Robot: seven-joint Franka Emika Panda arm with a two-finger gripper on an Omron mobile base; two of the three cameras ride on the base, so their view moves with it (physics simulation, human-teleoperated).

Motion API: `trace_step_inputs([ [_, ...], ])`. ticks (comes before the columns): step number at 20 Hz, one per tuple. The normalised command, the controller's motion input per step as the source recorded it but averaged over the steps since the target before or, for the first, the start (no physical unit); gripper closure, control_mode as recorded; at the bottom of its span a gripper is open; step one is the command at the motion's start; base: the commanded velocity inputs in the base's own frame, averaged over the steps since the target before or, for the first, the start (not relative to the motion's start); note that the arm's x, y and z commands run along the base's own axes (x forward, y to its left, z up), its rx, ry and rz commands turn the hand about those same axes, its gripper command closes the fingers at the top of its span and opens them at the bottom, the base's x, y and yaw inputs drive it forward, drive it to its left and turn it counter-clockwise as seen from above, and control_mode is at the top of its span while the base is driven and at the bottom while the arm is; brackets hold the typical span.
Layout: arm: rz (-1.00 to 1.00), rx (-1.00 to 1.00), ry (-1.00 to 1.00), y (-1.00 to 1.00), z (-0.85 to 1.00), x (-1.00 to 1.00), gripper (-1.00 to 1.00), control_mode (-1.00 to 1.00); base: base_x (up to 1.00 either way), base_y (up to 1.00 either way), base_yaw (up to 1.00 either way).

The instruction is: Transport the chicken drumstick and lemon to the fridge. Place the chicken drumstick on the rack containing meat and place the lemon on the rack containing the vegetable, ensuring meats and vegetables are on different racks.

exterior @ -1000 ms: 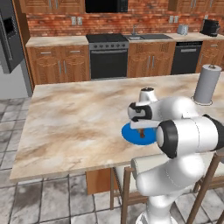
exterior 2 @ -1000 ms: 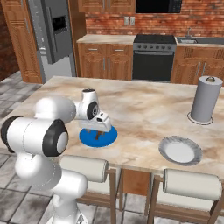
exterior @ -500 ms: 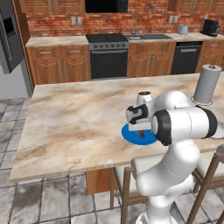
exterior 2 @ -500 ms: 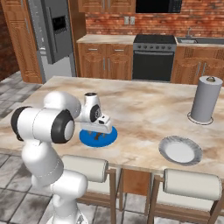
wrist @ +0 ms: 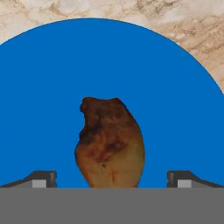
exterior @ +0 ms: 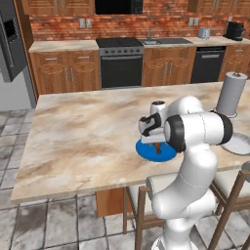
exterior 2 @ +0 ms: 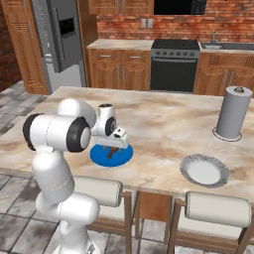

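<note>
The brown chicken drumstick [wrist: 109, 144] lies on a blue plate [wrist: 52, 87] near the front edge of the marble island. My gripper [wrist: 111, 179] hangs straight above it, open. One fingertip [wrist: 41, 178] stands on each side of the drumstick, well apart from it. From the base, my gripper [exterior: 155, 140] [exterior 2: 113, 146] sits low over the blue plate [exterior: 146, 151] [exterior 2: 99, 158], and the drumstick [exterior 2: 110, 153] shows just beneath it. The lemon is out of view. The grey fridge [exterior: 10, 39] [exterior 2: 64, 34] stands at the far left with its racks hidden.
A grey paper-towel roll [exterior: 231, 93] [exterior 2: 232, 113] stands at the island's right side. An empty grey plate [exterior 2: 204, 170] [exterior: 239, 144] lies near the front right edge. Padded stools [exterior 2: 216, 208] line the island's front. A stove [exterior: 121, 63] and wooden cabinets run along the back wall.
The arm's elbow has swung in over the base and the hand has sunk slightly toward the blue plate. The jaws have stayed open.
</note>
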Motion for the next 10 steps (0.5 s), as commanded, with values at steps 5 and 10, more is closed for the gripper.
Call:
trace_step_inputs([
  [5,0.00,0.00,0.00,0.00,-0.10,0.02,-1.00,-1.00,0.00,0.00,0.00],
  [10,0.00,0.00,0.00,0.00,-0.13,0.00,1.00,-1.00,0.00,0.00,0.00],
])
